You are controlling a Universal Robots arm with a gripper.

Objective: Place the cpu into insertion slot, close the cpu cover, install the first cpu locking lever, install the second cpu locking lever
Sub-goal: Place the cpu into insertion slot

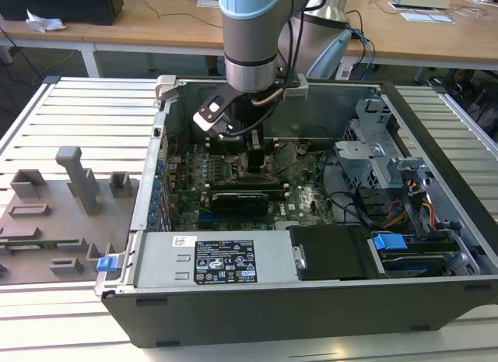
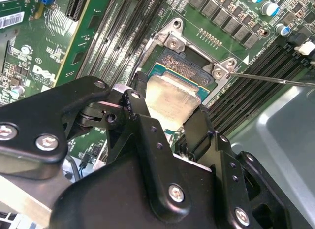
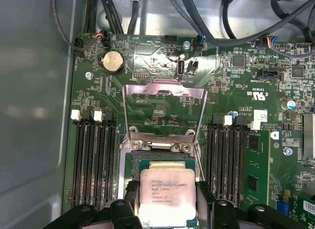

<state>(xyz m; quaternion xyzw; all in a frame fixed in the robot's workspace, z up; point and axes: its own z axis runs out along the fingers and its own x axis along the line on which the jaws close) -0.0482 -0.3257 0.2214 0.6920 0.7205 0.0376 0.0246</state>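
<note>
Gripper [image 3: 167, 188] clamps cpu [image 3: 167, 198] by two opposite edges: flat, lid up, edges parallel to insertion slot [image 3: 165, 162], partly over it. Hinged cpu cover [image 3: 165, 108] swung open. Green motherboard [image 1: 311, 195] in open PC case [image 1: 272, 307], slatted table [image 1: 85, 113], wooden desks [image 1: 156, 23] behind.

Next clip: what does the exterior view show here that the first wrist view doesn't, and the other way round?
The exterior view adds the whole open computer case, the arm reaching down into it, and a grey fixture tray at the exterior view's left. The first wrist view adds the cpu gripped in the hand at the insertion slot, with the cpu cover standing open beyond it. Both show the green motherboard.
</note>
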